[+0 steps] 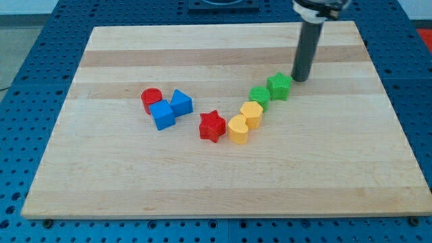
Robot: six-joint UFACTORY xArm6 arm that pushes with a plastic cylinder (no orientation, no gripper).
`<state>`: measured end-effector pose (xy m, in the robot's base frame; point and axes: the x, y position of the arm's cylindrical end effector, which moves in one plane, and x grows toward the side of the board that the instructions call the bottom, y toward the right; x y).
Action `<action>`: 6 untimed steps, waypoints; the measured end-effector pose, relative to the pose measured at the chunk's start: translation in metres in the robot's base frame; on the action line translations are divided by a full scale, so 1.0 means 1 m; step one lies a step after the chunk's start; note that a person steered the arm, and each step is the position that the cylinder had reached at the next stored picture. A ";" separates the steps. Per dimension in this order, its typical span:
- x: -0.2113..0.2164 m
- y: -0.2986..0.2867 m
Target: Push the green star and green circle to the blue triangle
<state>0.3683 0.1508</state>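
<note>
The green star [279,86] sits right of the board's middle, touching the green circle [259,96] at its lower left. The blue triangle [181,102] lies left of centre, well apart from both green blocks. My tip [298,79] rests on the board just to the upper right of the green star, almost touching it.
A blue cube [162,114] and a red circle [151,98] crowd the blue triangle's left side. A red star [212,126] lies between the triangle and the green blocks. A yellow hexagon [252,114] and a yellow heart [237,129] sit just below the green circle. The wooden board [223,189] lies on a blue perforated table.
</note>
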 end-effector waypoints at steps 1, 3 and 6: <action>0.009 -0.025; 0.012 -0.088; 0.051 -0.064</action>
